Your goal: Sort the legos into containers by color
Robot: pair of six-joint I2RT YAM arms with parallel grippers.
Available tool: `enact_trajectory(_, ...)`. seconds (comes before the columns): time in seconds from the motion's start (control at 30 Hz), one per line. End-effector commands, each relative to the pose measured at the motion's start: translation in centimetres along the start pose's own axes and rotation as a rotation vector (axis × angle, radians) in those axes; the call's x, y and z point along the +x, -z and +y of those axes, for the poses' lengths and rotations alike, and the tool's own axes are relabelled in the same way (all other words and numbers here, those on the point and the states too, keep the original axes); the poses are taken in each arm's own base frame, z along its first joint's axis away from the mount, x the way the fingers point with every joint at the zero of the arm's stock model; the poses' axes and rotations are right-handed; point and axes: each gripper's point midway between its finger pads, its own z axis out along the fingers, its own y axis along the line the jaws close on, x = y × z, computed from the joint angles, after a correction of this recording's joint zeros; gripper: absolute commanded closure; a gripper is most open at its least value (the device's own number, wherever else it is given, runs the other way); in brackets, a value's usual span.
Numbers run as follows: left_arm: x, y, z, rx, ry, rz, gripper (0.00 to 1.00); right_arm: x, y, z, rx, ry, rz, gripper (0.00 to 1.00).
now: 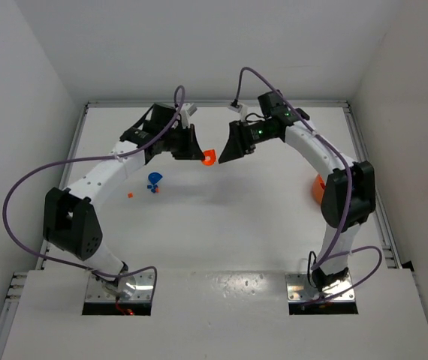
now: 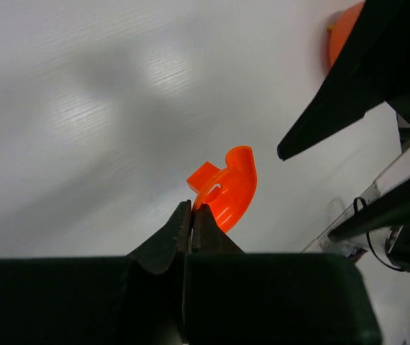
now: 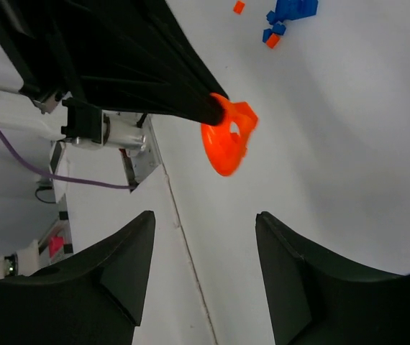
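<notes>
My left gripper (image 2: 190, 207) (image 1: 197, 155) is shut on the thin edge of a small orange curved plastic piece (image 2: 230, 190) (image 1: 209, 157) (image 3: 226, 140) and holds it above the table at the back middle. My right gripper (image 3: 203, 215) (image 1: 225, 154) stands open just to the right of that piece, with nothing between its fingers. A cluster of blue legos (image 1: 155, 178) (image 3: 291, 8) lies on the table below the left gripper, with tiny orange legos (image 1: 131, 195) (image 3: 239, 7) beside it. The orange tub (image 1: 317, 187) (image 2: 345, 29) sits at the right, partly hidden by the right arm.
White walls close the table at the back and on both sides. A purple cable (image 1: 19, 195) loops off each arm. The arm bases (image 1: 120, 289) stand at the near edge.
</notes>
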Motion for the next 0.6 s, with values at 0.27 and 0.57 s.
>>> enact_trajectory(0.27,-1.7,0.6,-2.8,0.096,0.071,-0.032,1.00,-2.0,-3.4,-0.7,0.073,0.084,0.023,0.41)
enact_trajectory(0.57,-0.8,0.8,-3.5,0.153,0.042,-0.022,1.00,-2.5,-4.2,-0.6,0.080,0.104,0.026,0.88)
